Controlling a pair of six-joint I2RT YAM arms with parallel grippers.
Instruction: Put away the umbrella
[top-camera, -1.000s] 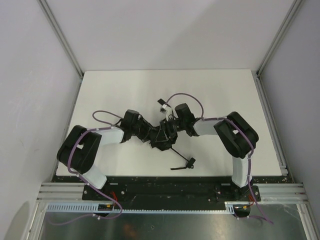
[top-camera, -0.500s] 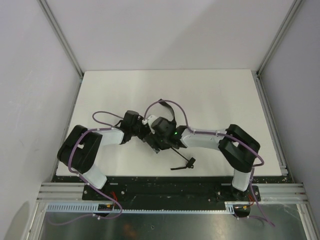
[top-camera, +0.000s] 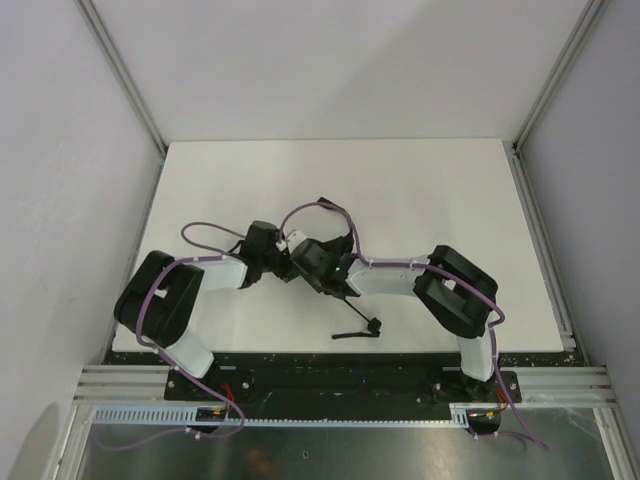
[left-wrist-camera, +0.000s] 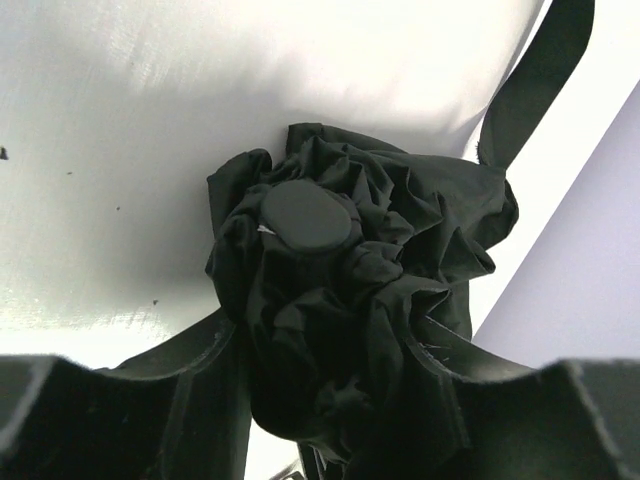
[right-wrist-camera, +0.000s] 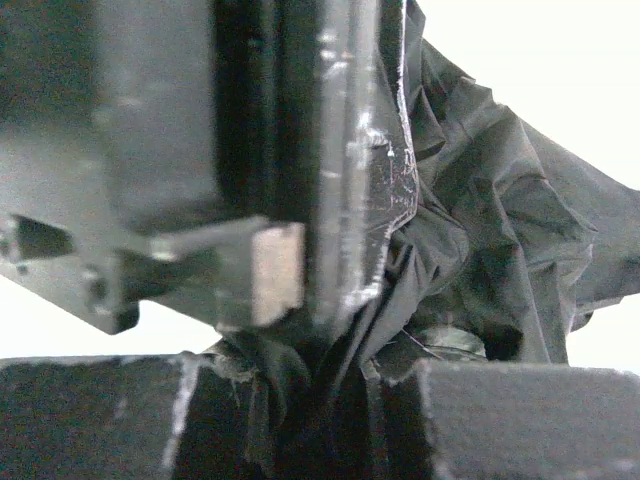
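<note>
Black umbrella (left-wrist-camera: 340, 290) fabric sits clamped in the left gripper (left-wrist-camera: 335, 410) as an anchor; beside it the right gripper (right-wrist-camera: 335, 425) pinches folds, apparently gathering them.

The umbrella (left-wrist-camera: 380, 300) is black all over; its creased fabric is matte and carries no pattern, and the round cap (left-wrist-camera: 305, 215) at its top is a slightly greyer black. The table (top-camera: 420, 190) is plain white, with a few tiny dark specks in the left wrist view. The left arm (top-camera: 215, 272) and the right arm (top-camera: 390, 278) have white links and black joints. Purple cables (top-camera: 210, 226) run along them. A small green light (top-camera: 340, 267) shines on the right arm. The walls (top-camera: 60, 150) are pale lilac-grey, and the rails (top-camera: 130, 380) beyond the table's near edge are silver.
</note>
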